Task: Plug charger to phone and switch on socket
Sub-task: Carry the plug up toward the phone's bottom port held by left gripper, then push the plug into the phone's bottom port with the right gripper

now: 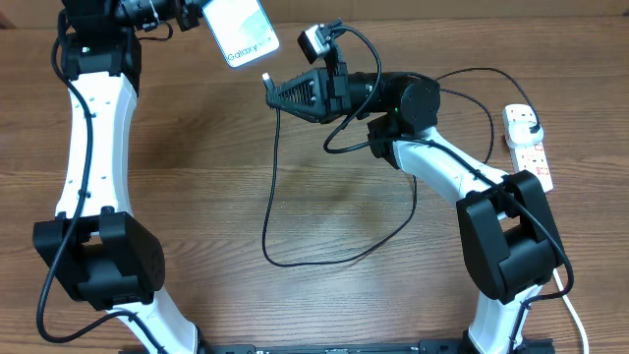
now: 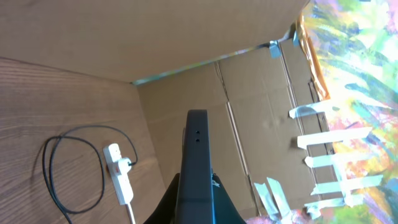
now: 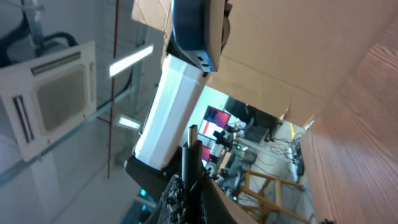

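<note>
My left gripper (image 1: 206,12) is shut on the phone (image 1: 241,34) and holds it above the table's far edge. Its lit screen is white and reads "Galaxy". In the left wrist view the phone's dark edge (image 2: 198,155) stands between the fingers (image 2: 231,211). My right gripper (image 1: 283,93) is shut on the charger's connector end. The small tip (image 1: 265,77) sticks out just below the phone's lower end and is apart from it. From the right wrist the tip (image 3: 193,137) points up at the phone (image 3: 171,106). The socket (image 1: 528,146) lies at the right with a white plug (image 1: 532,124) in it.
The black charger cable (image 1: 270,216) hangs from my right gripper and loops over the middle of the table. A cardboard wall (image 2: 261,106) stands behind the table. The socket (image 2: 118,173) and cable loop (image 2: 53,180) also show from the left wrist.
</note>
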{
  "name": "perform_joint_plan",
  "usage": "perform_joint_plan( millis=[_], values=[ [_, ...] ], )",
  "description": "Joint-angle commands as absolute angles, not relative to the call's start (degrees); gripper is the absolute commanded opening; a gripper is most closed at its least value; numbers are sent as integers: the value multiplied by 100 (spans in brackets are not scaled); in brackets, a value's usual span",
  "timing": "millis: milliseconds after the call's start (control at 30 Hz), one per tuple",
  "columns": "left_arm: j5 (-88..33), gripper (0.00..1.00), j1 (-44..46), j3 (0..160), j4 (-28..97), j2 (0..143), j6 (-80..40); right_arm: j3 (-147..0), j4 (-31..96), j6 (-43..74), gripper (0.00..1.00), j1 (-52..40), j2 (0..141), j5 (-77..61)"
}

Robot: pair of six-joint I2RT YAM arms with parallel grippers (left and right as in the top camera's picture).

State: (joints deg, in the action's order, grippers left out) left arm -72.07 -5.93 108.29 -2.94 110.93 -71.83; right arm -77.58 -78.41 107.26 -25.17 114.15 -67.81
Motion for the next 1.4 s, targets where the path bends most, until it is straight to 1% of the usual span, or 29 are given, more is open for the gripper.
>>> perform_joint_plan(
  millis=[0,233,600,733,1367],
  values=[
    [-7387,4,-550,10886,-325,11126,-7017,-7846,-7878,10447,4,-2539,11286,-6958],
    [-7413,4,-543,10886,-303,11126,-6877,-7846,-7878,10180,4,-2539,11286,-6954],
    [-7583,4,-360,10886,-301,11126,-6875,-7846,-7872,10143,4,-2539,11286,-6864],
    [-7682,4,-290,10886,-301,11126,-6875,-7846,-7629,10005,4,-2539,11286,-6869],
    [-7699,4,-447,10886,-301,11126,-6685,-7846,-7623,9865,4,-2539,11286,-6667]
  ],
)
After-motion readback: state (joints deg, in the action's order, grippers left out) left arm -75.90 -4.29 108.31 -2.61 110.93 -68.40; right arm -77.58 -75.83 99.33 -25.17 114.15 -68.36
